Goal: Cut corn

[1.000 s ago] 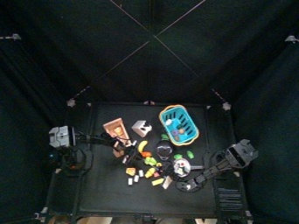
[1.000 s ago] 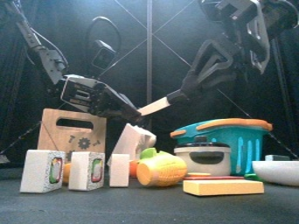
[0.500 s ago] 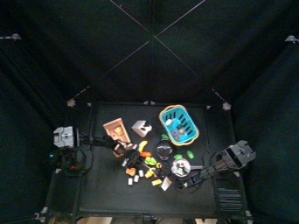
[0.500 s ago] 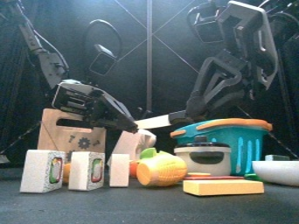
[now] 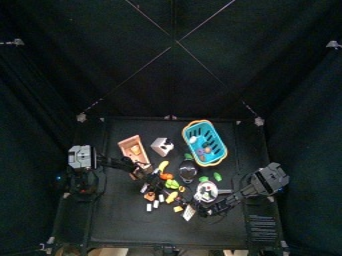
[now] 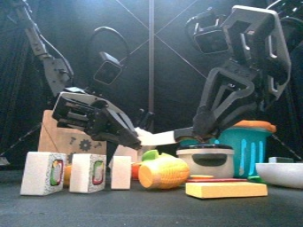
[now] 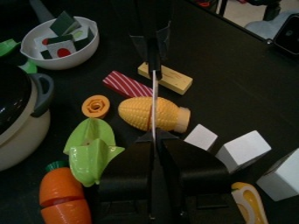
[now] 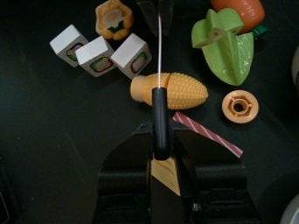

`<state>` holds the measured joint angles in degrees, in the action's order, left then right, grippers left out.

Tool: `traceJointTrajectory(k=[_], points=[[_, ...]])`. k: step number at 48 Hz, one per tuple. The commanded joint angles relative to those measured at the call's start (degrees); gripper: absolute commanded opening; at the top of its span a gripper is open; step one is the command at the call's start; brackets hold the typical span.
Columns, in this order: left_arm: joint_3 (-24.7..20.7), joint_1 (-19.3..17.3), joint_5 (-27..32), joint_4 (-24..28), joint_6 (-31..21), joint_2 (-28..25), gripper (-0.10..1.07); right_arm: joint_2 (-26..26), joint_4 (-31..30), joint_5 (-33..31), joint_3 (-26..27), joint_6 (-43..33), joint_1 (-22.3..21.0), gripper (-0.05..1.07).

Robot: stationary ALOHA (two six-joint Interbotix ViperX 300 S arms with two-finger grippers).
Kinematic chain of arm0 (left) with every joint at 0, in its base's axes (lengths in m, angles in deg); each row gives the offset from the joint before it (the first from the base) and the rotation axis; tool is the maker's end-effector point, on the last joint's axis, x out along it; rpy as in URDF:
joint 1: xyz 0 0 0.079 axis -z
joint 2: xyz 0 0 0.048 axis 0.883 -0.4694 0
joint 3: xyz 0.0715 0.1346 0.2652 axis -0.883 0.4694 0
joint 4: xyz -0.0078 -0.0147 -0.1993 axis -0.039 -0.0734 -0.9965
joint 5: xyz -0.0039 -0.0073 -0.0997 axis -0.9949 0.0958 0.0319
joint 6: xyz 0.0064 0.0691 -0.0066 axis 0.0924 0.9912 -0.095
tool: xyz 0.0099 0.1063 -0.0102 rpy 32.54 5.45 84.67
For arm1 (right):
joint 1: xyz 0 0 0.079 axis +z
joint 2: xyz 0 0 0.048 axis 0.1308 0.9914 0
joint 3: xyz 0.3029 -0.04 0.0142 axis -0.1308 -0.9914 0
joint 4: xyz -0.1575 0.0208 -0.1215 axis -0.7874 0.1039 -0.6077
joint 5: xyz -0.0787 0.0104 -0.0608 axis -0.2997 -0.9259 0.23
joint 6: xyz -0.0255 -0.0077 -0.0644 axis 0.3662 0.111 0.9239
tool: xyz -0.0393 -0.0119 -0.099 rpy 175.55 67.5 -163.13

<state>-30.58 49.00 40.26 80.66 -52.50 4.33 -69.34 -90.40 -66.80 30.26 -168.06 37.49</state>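
Note:
The yellow corn (image 6: 166, 171) lies on the black table, also in the left wrist view (image 7: 153, 114) and the right wrist view (image 8: 170, 88). My left gripper (image 7: 152, 44) is part open by the tip of a thin pale knife (image 7: 156, 101), which I see edge-on, straight above the corn. In the front view the knife's pale tip (image 6: 148, 137) reaches the left gripper (image 6: 124, 131) just above the corn. My right gripper (image 8: 158, 92) is part open and holds the knife's black handle just above the corn. It hangs above and to the right of the corn in the front view (image 6: 196, 133).
A yellow block (image 6: 219, 189) and a red striped slice (image 7: 117, 85) lie beside the corn. White cubes (image 6: 48, 173), a green husk (image 7: 91, 144), a carrot (image 7: 65, 197), a pot (image 6: 211, 160), a teal basket (image 6: 249, 142), a white bowl (image 7: 59, 48) and a wooden board (image 6: 69, 133) crowd around.
Both grippers have come down towards the corn. The knife has dropped from a raised slant to just above the corn. The corn has not moved.

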Motion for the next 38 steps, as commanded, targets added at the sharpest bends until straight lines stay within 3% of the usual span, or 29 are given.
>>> traceJointTrajectory(k=[1,38], points=[[-1.58,-0.26,-0.62,-0.53,0.0,0.53,0.48,-0.79,0.09,0.7,0.88,0.09,0.44,0.45],[-2.64,0.0,0.0,-2.11,0.09,-2.11,0.48,0.62,1.05,1.67,1.05,0.09,0.09,0.45]])
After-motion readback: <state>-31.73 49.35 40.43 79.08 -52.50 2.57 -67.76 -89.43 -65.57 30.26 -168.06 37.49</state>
